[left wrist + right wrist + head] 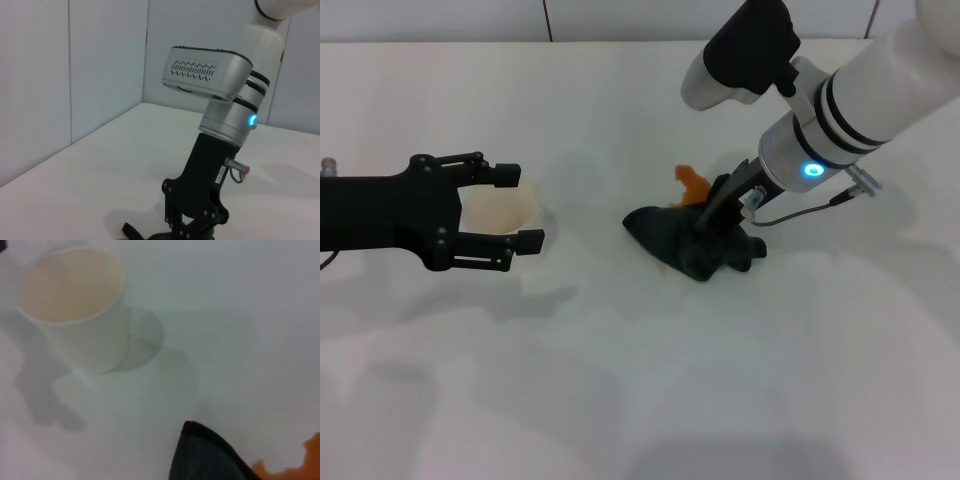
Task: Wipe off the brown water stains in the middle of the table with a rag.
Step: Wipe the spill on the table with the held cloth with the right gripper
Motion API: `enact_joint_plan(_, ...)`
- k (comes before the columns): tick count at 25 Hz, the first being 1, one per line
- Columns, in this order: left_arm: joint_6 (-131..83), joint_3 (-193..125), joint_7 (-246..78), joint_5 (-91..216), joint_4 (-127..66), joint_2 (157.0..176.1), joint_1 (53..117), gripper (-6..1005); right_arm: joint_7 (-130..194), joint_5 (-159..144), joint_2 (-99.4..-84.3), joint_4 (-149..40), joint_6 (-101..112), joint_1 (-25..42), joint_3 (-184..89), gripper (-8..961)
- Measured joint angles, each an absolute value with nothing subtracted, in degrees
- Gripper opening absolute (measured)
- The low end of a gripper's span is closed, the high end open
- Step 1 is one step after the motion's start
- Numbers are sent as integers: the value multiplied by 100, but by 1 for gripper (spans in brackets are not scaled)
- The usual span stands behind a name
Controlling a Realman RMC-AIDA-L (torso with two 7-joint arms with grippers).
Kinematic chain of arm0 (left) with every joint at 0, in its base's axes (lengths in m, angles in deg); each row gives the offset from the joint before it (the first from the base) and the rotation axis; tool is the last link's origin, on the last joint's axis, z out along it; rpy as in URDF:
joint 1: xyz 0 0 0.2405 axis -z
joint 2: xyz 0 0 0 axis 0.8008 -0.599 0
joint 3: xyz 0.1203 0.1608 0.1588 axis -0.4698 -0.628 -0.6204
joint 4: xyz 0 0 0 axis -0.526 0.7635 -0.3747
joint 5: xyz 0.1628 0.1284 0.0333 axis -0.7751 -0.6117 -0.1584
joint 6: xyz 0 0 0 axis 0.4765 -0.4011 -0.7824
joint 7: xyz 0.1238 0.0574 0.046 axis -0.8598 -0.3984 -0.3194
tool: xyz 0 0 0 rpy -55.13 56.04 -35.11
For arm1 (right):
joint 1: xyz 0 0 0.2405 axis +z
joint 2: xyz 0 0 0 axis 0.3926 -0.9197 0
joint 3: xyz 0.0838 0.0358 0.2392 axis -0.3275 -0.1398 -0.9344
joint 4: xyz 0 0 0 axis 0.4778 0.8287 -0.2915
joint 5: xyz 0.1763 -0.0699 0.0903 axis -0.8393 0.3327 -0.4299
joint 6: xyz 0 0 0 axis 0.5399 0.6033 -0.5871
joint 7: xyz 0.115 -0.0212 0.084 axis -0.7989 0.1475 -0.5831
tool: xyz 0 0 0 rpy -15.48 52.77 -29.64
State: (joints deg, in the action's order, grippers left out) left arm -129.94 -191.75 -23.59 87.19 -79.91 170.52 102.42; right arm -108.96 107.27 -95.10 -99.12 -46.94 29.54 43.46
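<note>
right claw angled down, pressing rag.

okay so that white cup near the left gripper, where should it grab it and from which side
Grip the cup across its side wall just under the rim. It stands upright and open-topped, so a level approach from the robot's left suits. The left gripper already sits open there, its fingers above the cup.

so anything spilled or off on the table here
Yes: brown water stains lie on the white table, partly under the black rag, which the right gripper presses down. The cup stands upright below the open left gripper's fingers.
</note>
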Motion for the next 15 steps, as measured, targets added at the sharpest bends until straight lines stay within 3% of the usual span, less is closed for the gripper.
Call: enact_joint_plan(15,-12933,-19166,-2342,8719,-7971,17057,10243,886,-10922,10993,-9516,-9679,-4145,3025,4308,19)
